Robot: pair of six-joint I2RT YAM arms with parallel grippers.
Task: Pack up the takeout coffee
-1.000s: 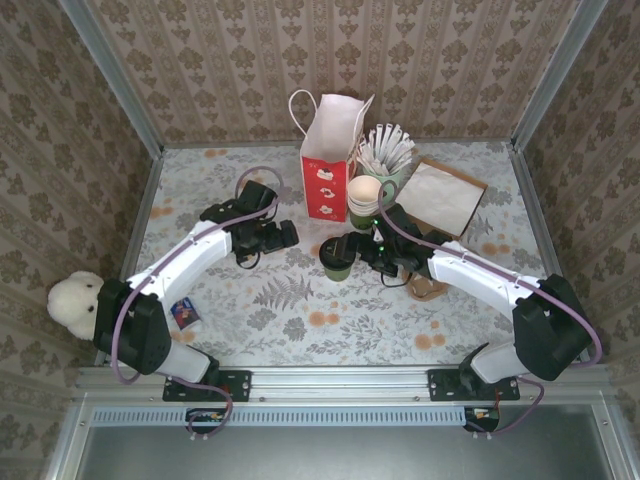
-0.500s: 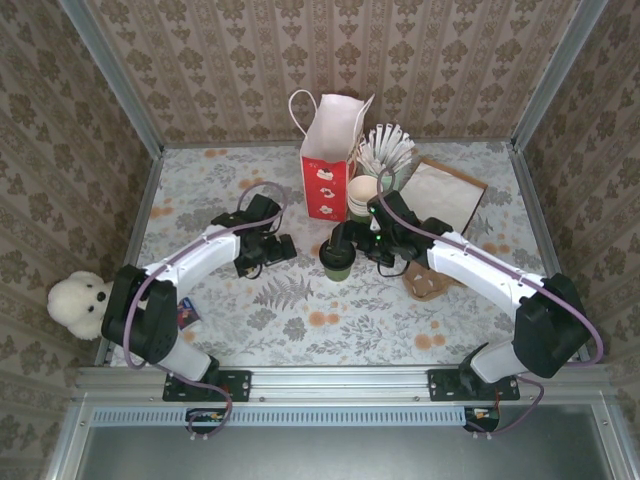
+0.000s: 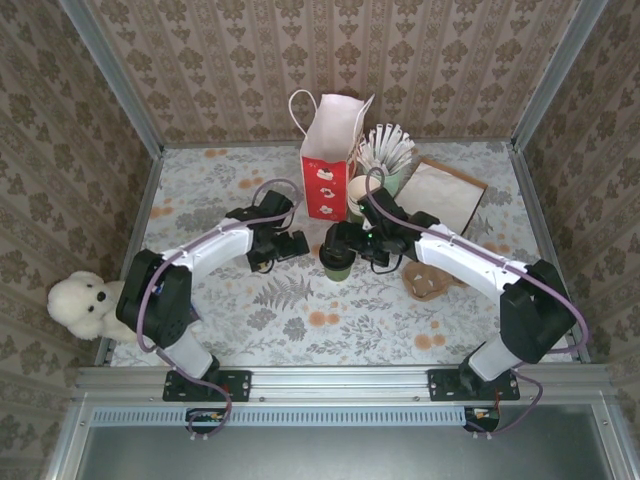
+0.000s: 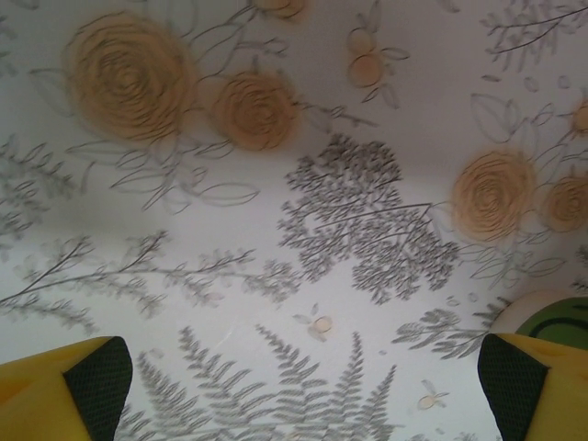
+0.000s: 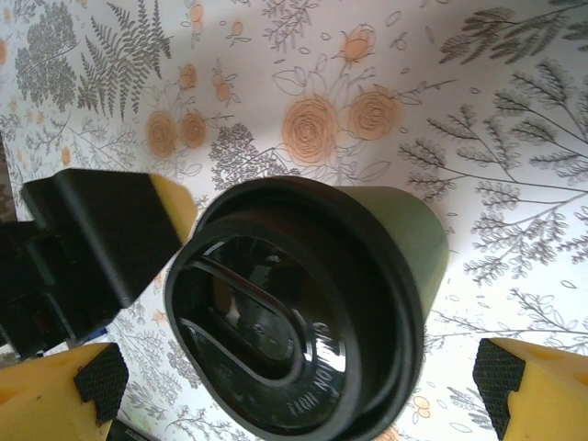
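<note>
The takeout coffee (image 3: 336, 263), a small green paper cup with a black lid, stands upright mid-table in front of the red-and-white paper bag (image 3: 328, 165). My right gripper (image 3: 340, 246) is open and hangs over the cup. In the right wrist view the black lid (image 5: 294, 322) sits between the yellow fingers (image 5: 528, 390), with space on both sides. My left gripper (image 3: 288, 245) is open just left of the cup, low over the floral cloth. In the left wrist view the cup's green rim (image 4: 559, 317) peeks past the right finger, and nothing lies between the fingers of the left gripper (image 4: 303, 395).
A stack of lidless green cups (image 3: 362, 195) and a green holder of white-wrapped sticks (image 3: 388, 152) stand right of the bag. A brown paper sheet (image 3: 447, 195) lies at back right, a small brown item (image 3: 425, 286) under the right arm. A plush toy (image 3: 85, 305) sits at the left edge.
My left gripper has moved right, closer to the cup. The right gripper has shifted slightly left over the cup. Both stay open; the cup has not moved.
</note>
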